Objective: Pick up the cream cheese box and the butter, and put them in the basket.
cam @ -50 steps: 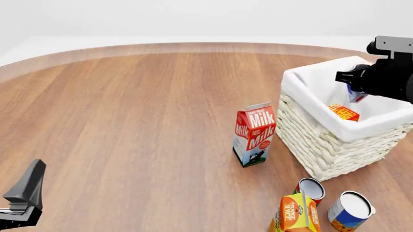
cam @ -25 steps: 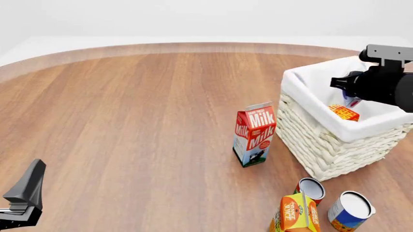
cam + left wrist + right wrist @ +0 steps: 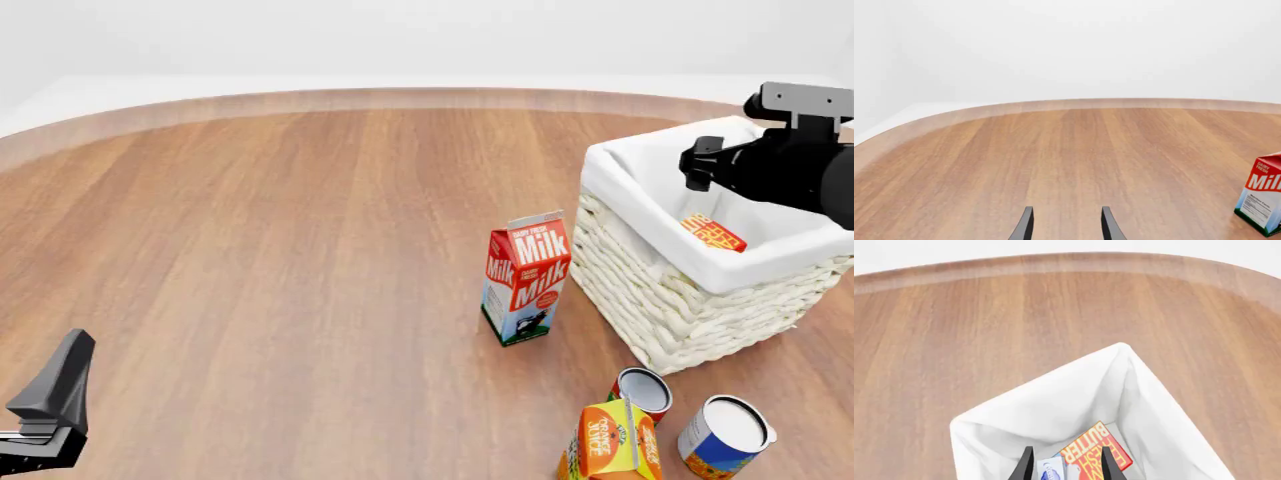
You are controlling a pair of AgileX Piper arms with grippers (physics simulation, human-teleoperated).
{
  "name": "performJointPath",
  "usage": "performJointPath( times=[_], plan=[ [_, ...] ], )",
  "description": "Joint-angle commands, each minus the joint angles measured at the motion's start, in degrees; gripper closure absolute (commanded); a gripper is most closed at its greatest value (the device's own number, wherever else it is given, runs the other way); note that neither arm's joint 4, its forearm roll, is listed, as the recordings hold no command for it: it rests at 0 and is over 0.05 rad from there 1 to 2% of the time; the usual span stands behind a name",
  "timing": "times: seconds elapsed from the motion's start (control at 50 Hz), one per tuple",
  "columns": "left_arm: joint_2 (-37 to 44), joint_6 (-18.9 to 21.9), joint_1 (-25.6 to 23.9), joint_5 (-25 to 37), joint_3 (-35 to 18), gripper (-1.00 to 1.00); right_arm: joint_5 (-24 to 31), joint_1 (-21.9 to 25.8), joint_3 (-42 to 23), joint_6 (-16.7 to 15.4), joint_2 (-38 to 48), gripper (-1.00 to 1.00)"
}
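Cream cheese box point(image 3: 1051, 470) just left your right tool point(image 3: 1063, 462), now spread, joining the butter point(image 3: 1094, 454) in the basket point(image 3: 667, 300) (near the surface's right edge); both delivered.

Table point(image 3: 267, 220): all items stand on its right half.
Basket point(image 3: 667, 290): far right.
Butter point(image 3: 713, 232): inside the basket, lying against the liner.
Cream cheese box point(image 3: 1050, 469): inside the basket, just beside the butter.
Right gripper point(image 3: 1062, 465): above the basket's interior, over both boxes.
Milk carton point(image 3: 526, 276): upright, just left of the basket.
Orange juice carton point(image 3: 609, 440): near edge, in front of the basket.
Two cans point(image 3: 643, 388), point(image 3: 725, 436): behind and right of the juice carton.
Left gripper point(image 3: 47, 415): near-left corner, well apart.
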Motion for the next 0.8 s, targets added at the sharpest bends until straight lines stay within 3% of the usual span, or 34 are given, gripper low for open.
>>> performJointPath(
  times=[0.02, 0.26, 0.56, 0.72, 0.8],
  plan=[
    [0.0, 0.0, 0.0, 0.0, 0.0, -1.0, 1.9, 2.4, 0.3, 0.1, -4.2, -1.0],
    [0.0, 0.0, 0.0, 0.0, 0.0, -1.0, 7.8, 9.2, -1.5, -1.2, -12.6, -1.0],
    [0.0, 0.0, 0.0, 0.0, 0.0, -1.0, 16.5, 19.7, -6.1, -5.3, -23.4, -1.0],
    [0.0, 0.0, 0.0, 0.0, 0.0, -1.0, 17.3, 27.0, -6.8, -8.9, -27.5, -1.0],
    [0.0, 0.0, 0.0, 0.0, 0.0, -1.0, 14.2, 31.6, -6.3, -11.4, -29.9, -1.0]
  ],
)
